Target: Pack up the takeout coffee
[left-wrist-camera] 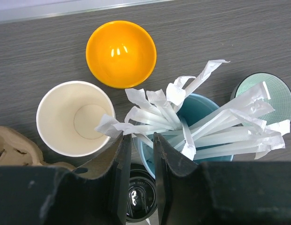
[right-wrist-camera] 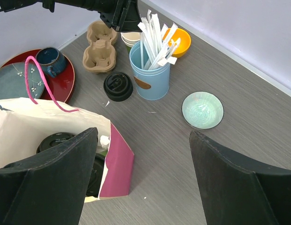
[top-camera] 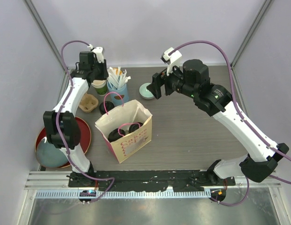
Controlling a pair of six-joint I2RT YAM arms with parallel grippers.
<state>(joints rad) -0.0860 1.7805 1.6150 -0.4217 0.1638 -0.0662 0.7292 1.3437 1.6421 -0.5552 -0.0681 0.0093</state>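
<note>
Nearest the arm bases stands a cream paper bag (top-camera: 131, 143) with a magenta side panel and pink cord handles (top-camera: 112, 96), its mouth gaping. Inside it, side by side, sit two round glossy black lids (top-camera: 118, 134); the bag walls hide the cups beneath them. To its left, a shiny red tray (top-camera: 84, 133) carries a grey-blue plate (top-camera: 49, 154) and a blue glazed mug (right-wrist-camera: 50, 61).

The right gripper (right-wrist-camera: 143, 132) hangs over the grey wood-grain table (top-camera: 192, 136), fingers spread wide with nothing between them. Beyond the bag a loose black lid (right-wrist-camera: 118, 86) lies flat. It is just beside a brown moulded-pulp cup carrier (right-wrist-camera: 101, 49) and a blue cup (right-wrist-camera: 150, 77) bristling with white paper-wrapped straws (left-wrist-camera: 220, 126).

Behind these an open paper cup (left-wrist-camera: 75, 117), cream-white inside, stands upright and lidless near a glossy orange bowl (left-wrist-camera: 121, 54). The left gripper (left-wrist-camera: 140, 138) hovers over the straws, its fingers a narrow slit apart, gripping nothing. A pale green ribbed bowl (right-wrist-camera: 202, 110) sits apart to the right.
</note>
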